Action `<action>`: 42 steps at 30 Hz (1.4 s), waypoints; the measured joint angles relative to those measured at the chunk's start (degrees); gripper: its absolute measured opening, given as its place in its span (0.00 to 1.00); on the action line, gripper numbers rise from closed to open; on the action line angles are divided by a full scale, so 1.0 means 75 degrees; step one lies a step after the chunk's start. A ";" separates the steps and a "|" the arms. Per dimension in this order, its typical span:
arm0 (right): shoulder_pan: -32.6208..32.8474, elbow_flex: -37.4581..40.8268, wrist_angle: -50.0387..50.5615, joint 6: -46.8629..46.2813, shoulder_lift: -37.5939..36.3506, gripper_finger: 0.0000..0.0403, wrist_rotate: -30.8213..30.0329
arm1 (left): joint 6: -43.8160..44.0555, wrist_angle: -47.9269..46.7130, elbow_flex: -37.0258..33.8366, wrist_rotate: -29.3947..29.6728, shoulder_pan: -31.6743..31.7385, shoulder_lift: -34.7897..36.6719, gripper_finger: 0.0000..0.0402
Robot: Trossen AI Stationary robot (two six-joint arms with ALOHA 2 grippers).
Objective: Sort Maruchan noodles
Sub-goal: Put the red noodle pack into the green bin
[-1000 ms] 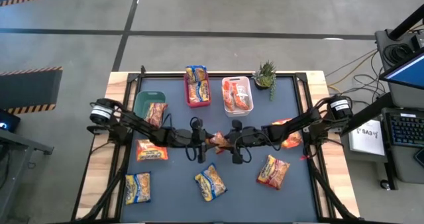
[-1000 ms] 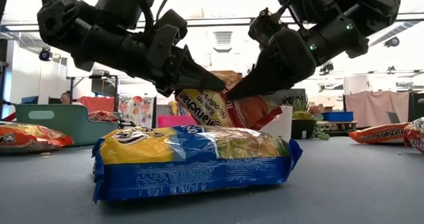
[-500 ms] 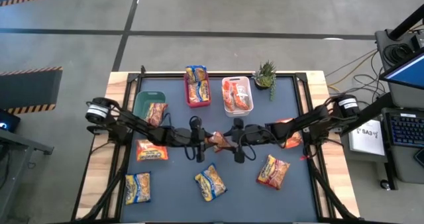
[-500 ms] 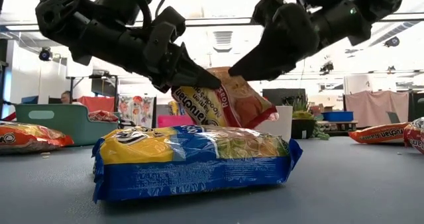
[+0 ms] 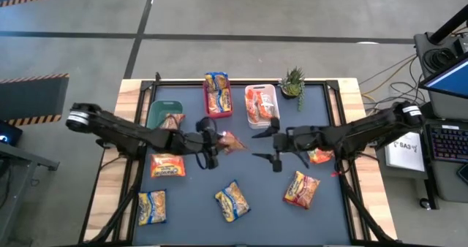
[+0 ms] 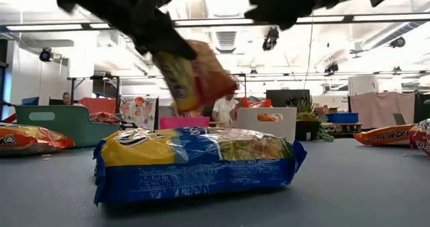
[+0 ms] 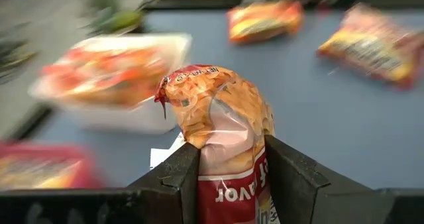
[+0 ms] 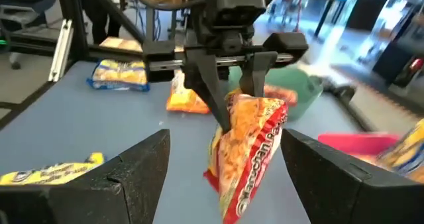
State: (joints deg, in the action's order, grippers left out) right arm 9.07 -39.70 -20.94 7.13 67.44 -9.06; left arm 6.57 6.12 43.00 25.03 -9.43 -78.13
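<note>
In the low view both arms were smeared by motion along the top edge, and we could not separate their fingers. In the left wrist view the white bin (image 7: 112,78) and the far packets (image 7: 371,42) were blurred.

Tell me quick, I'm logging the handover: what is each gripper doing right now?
Left gripper: closed on an orange noodle packet, held above the table.
Right gripper: open, empty, fingers spread wide, facing the packet.
</note>
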 joint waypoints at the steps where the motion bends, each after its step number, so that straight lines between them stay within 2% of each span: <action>1: -0.0013 0.0003 -0.0001 0.0126 -0.0106 0.68 -0.0001 | 0.0067 -0.0769 0.0204 0.0321 0.0000 0.0189 0.31; 5: -0.0067 0.0003 -0.0109 0.0456 -0.0416 0.67 -0.0016 | 0.0854 -0.4175 0.1366 0.1651 0.0003 0.0722 0.31; 9: -0.0207 0.0009 -0.0104 0.0722 -0.0516 0.66 -0.0023 | 0.2673 -0.7881 0.2686 0.2922 0.0037 0.0798 0.31; 12: -0.0324 0.0009 -0.0155 0.0901 -0.0503 0.66 -0.0022 | 0.4749 -1.0325 0.3379 0.3274 0.0232 0.0707 0.31; 15: -0.0464 0.0009 -0.0224 0.0956 -0.0487 0.67 -0.0019 | 0.6681 -1.1829 0.3610 0.3218 0.0489 0.0608 0.31; 17: -0.0518 0.0009 -0.0258 0.0956 -0.0487 0.67 -0.0015 | 0.7288 -1.2169 0.3530 0.3140 0.0618 0.0561 0.31; 27: -0.0549 0.0009 -0.0244 0.0916 -0.0487 0.66 0.0002 | 0.8333 -1.2220 0.1953 0.2912 0.1876 0.0566 0.31; 34: -0.0549 0.0009 -0.0220 0.0907 -0.0484 0.66 0.0000 | 0.8402 -1.1580 0.0860 0.2766 0.2591 0.0566 0.31; 42: -0.0549 0.0009 -0.0214 0.0910 -0.0484 0.65 0.0000 | 0.8411 -1.1072 0.0425 0.2738 0.2866 0.0566 0.31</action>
State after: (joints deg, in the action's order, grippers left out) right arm 4.95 -39.64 -22.55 13.96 63.81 -9.06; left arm 69.65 -76.92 46.19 45.56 12.06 -73.89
